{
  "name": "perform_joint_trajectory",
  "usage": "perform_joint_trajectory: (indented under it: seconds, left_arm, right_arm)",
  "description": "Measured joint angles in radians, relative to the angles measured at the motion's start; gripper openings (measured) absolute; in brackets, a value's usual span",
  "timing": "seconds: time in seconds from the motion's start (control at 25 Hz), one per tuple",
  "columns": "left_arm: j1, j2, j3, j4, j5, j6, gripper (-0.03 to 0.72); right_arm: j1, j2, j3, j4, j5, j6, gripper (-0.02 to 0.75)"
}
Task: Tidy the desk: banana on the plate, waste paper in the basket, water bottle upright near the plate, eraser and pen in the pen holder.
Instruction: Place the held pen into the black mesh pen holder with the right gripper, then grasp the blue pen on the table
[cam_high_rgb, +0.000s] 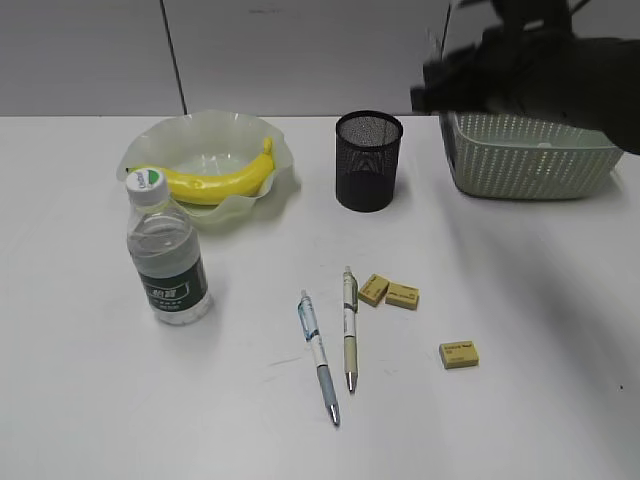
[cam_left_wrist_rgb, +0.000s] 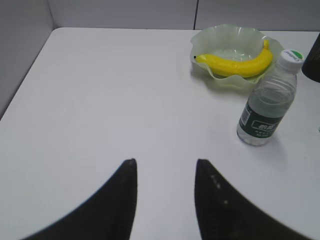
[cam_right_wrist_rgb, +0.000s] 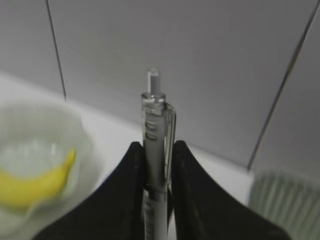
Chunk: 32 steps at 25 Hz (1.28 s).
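A yellow banana (cam_high_rgb: 220, 185) lies on the pale green plate (cam_high_rgb: 200, 130). A water bottle (cam_high_rgb: 168, 260) stands upright in front of the plate. Two pens (cam_high_rgb: 320, 355) (cam_high_rgb: 350, 325) and three tan erasers (cam_high_rgb: 373, 289) (cam_high_rgb: 402, 295) (cam_high_rgb: 459, 354) lie on the table, in front of the black mesh pen holder (cam_high_rgb: 368, 160). My right gripper (cam_right_wrist_rgb: 155, 150) is shut on a clear pen (cam_right_wrist_rgb: 156, 115), held upright in the air. Its arm (cam_high_rgb: 520, 70) shows blurred near the basket (cam_high_rgb: 530, 160). My left gripper (cam_left_wrist_rgb: 165, 167) is open over bare table. No waste paper shows.
The left wrist view shows the banana (cam_left_wrist_rgb: 235, 62), the plate (cam_left_wrist_rgb: 225, 35) and the bottle (cam_left_wrist_rgb: 265, 110) at its upper right, with a wall along the left table edge. The right wrist view shows the plate (cam_right_wrist_rgb: 30, 120) lower left and the basket (cam_right_wrist_rgb: 285, 200) lower right.
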<state>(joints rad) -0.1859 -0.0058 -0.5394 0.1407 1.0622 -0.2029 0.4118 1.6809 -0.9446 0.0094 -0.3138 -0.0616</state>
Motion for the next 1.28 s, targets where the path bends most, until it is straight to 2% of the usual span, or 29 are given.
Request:
perform_joint_trajectory:
  seconds: [0.12,0.2,0.24,0.36,0.56,0.64,0.76,0.84,0.92,0.96,1.04,1.16,1.28]
  left_arm:
    - [0.0,0.0,0.0,0.0,0.0,0.0,0.289]
    - [0.0,0.0,0.0,0.0,0.0,0.0,0.289]
    - [0.0,0.0,0.0,0.0,0.0,0.0,0.289]
    - [0.0,0.0,0.0,0.0,0.0,0.0,0.289]
    - [0.0,0.0,0.0,0.0,0.0,0.0,0.289]
    - [0.0,0.0,0.0,0.0,0.0,0.0,0.289]
    - [0.0,0.0,0.0,0.0,0.0,0.0,0.289]
    - [0.0,0.0,0.0,0.0,0.0,0.0,0.289]
    - [0.0,0.0,0.0,0.0,0.0,0.0,0.289]
    - [0.0,0.0,0.0,0.0,0.0,0.0,0.289]
    - [0.0,0.0,0.0,0.0,0.0,0.0,0.289]
    - [0.0,0.013,0.0,0.0,0.0,0.0,0.289]
    - [0.0,0.062,0.0,-0.021,-0.006,0.046,0.289]
  right_arm:
    - [0.0,0.066,-0.001,-0.033,-0.413,0.002,0.136]
    - [0.0,0.159,-0.04,-0.065,-0.564,0.033,0.136]
    - [0.0,0.211,-0.061,-0.084,-0.592,0.056,0.136]
    - [0.0,0.339,-0.136,-0.134,-0.624,0.106,0.136]
    - [0.0,0.461,-0.171,-0.149,-0.623,0.122,0.148]
    - [0.0,0.467,-0.171,-0.149,-0.595,0.124,0.218]
    - [0.0,0.442,-0.163,-0.149,-0.558,0.128,0.398]
    - [0.0,0.369,-0.141,-0.152,-0.518,0.128,0.465]
    - [0.0,0.249,-0.109,-0.154,-0.405,0.139,0.483]
    - [0.0,0.166,-0.097,-0.154,-0.285,0.146,0.483]
    - [0.0,0.007,-0.084,-0.154,0.012,0.15,0.472]
    - [0.0,-0.207,-0.066,-0.147,0.537,0.15,0.442]
    - [0.0,-0.393,-0.007,-0.146,0.893,0.15,0.429]
